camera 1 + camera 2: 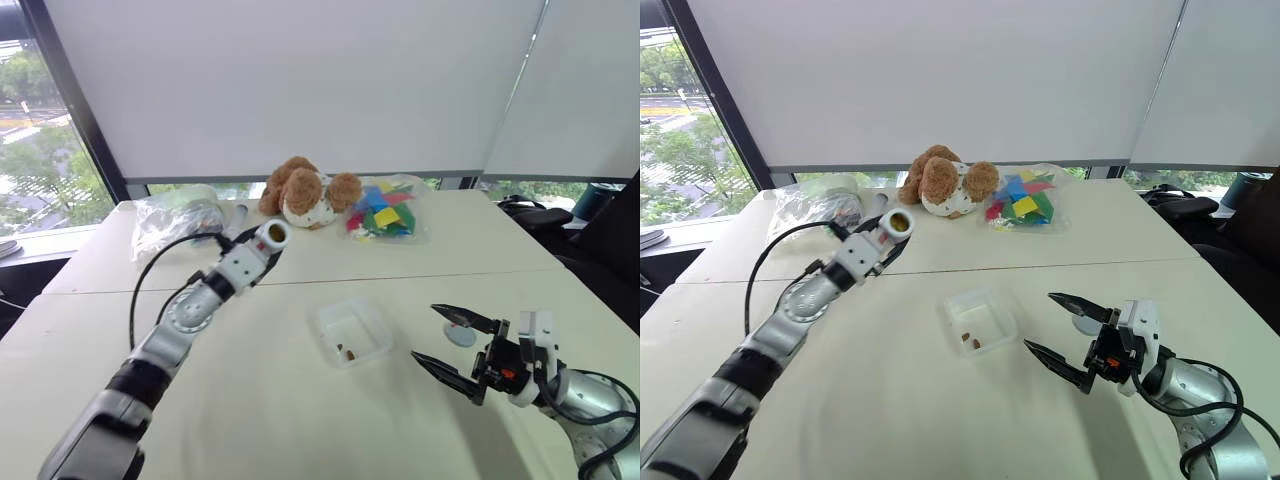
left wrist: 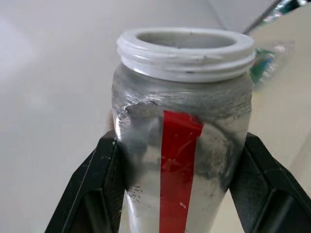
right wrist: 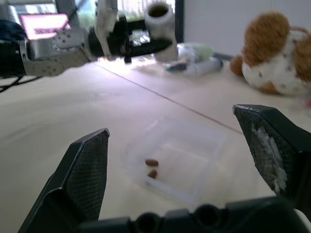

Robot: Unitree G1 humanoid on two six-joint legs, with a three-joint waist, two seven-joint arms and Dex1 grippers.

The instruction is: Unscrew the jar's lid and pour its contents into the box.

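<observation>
At the far left of the worktop [image 1: 250, 400] lies a clear bag [image 1: 175, 215] with a clear tube [image 1: 238, 214] beside it. The left gripper [image 1: 262, 243] is raised above the worktop in front of them, its fingers [image 2: 104, 174] clamped on either side of the jar [image 2: 182, 145]. The jar has no lid on; its white threaded mouth [image 1: 275, 234] is open and faces toward the camera in the head views, and a red stripe runs down its silvery side. No contents can be made out inside it.

Behind the jar, near the window, a brown and white plush toy [image 1: 308, 192] lies on the worktop, with a bag of coloured pieces [image 1: 385, 212] just to its right.

Nearer and to the right of the jar, well apart from it, the box [image 1: 352, 331] sits flat on the worktop. Two small brown bits [image 3: 152, 167] lie close together in it, toward its near edge.

To the right of the box, the lid [image 1: 460, 334] rests flat on the worktop. The right gripper [image 1: 447, 341] hovers low over the worktop beside the box, its two black fingers [image 3: 85, 170] spread wide and holding nothing, pointed toward the box. In the head views the lid shows between those fingers, close under the farther one.
</observation>
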